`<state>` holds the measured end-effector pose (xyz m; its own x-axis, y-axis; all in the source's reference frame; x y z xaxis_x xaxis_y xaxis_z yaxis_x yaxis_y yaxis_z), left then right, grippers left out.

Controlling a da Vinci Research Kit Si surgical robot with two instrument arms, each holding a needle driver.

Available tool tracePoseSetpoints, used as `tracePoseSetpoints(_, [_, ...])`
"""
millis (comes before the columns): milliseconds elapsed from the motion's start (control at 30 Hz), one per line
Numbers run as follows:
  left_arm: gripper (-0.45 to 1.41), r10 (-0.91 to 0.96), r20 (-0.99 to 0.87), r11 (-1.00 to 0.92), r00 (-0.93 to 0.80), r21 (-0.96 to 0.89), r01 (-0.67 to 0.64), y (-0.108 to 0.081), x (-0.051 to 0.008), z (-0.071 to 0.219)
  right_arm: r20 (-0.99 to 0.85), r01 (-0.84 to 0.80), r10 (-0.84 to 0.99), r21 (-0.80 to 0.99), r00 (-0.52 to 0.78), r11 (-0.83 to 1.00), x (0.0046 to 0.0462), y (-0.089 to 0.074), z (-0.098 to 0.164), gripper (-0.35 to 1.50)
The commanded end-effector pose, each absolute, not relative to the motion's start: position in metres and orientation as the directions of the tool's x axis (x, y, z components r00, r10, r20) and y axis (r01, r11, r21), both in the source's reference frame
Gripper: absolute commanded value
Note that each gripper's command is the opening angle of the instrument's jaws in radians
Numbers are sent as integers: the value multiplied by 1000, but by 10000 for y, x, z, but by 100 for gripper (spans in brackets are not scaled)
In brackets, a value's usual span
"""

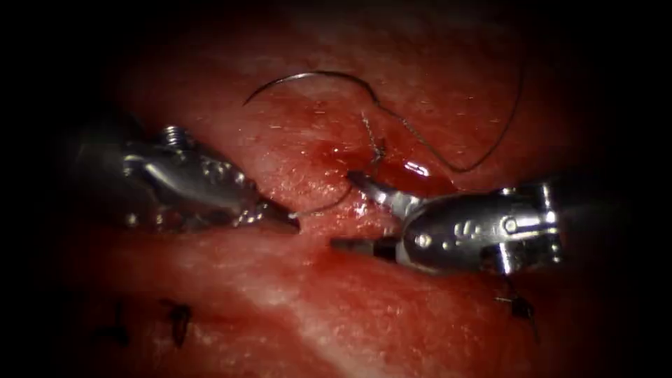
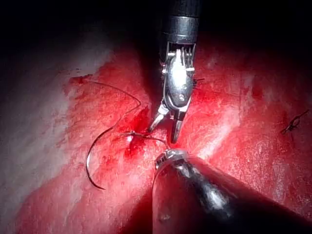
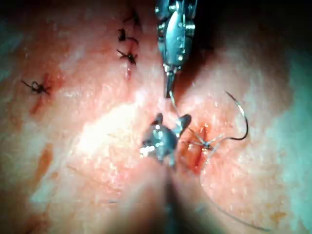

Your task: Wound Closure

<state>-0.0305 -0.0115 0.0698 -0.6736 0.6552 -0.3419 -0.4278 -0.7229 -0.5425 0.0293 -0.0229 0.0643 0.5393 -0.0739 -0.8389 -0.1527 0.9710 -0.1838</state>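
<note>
Two tools meet at the cut in the tissue (image 1: 294,308). The left tool (image 1: 283,218) has its jaws together on a short end of thread (image 1: 329,204); the right tool (image 1: 350,210) stands with jaws apart, holding nothing, its upper jaw beside that thread. The needle (image 1: 308,78) lies free on the tissue above the cut, not in it, its thread running to a knot (image 1: 376,148) by red fluid (image 1: 413,171). Judging by this, a knot is being tied; any next move calls for steady thread tension. No containers are present.
</note>
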Motion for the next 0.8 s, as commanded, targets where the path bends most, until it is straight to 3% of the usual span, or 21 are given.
tracePoseSetpoints(33, [-45,655,-341,-722,-675,-545,-425,-122,-309,701,-835,-148,-99,-210,541,966,300,-231,645,131])
tracePoseSetpoints(800, [-45,651,-344,-727,-677,-538,-427,-124,-314,694,-836,-224,-177,-333,520,916,340,-214,686,138])
